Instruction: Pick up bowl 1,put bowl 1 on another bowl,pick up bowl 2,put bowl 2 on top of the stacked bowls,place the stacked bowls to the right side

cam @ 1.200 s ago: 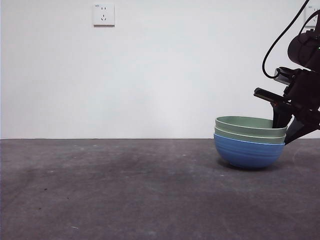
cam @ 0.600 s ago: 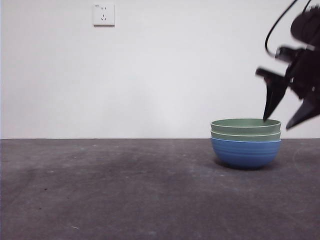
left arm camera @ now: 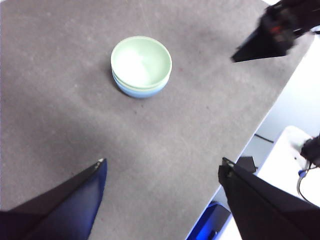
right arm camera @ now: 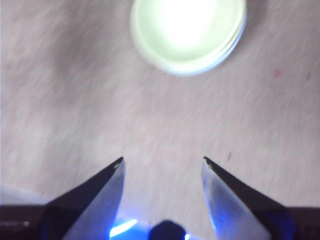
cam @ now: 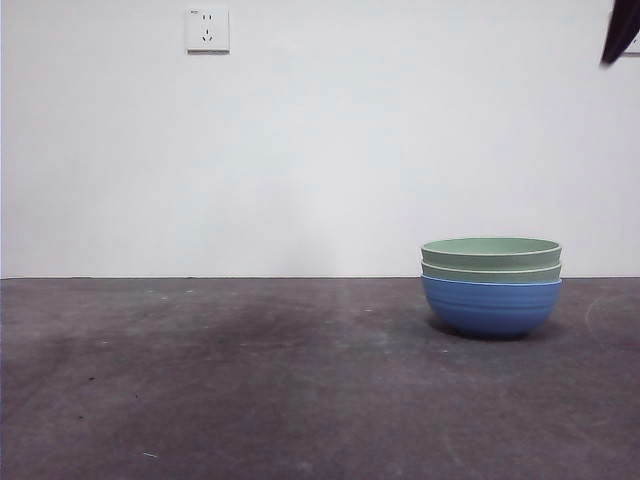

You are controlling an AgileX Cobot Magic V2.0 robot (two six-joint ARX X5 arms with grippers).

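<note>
The stacked bowls (cam: 491, 285) stand on the dark table at the right of the front view: a blue ribbed bowl (cam: 490, 306) at the bottom and two pale green bowls (cam: 491, 254) nested in it. The stack (left arm camera: 141, 66) also shows in the left wrist view, and the stack (right arm camera: 188, 33) shows blurred in the right wrist view. My right gripper (right arm camera: 162, 162) is open and empty, high above the table and apart from the stack; only its black tip (cam: 622, 33) shows in the front view's top right corner. My left gripper (left arm camera: 162, 162) hangs open and empty, far from the bowls.
A white wall with a socket (cam: 207, 29) stands behind the table. The table's edge (left arm camera: 250, 145) runs well away from the stack, with floor and equipment beyond it. The other arm (left arm camera: 280, 30) shows in the left wrist view.
The right gripper let go of the stack's rim and rose up and away to the top right corner. The stack settled level and shifted slightly left.
</note>
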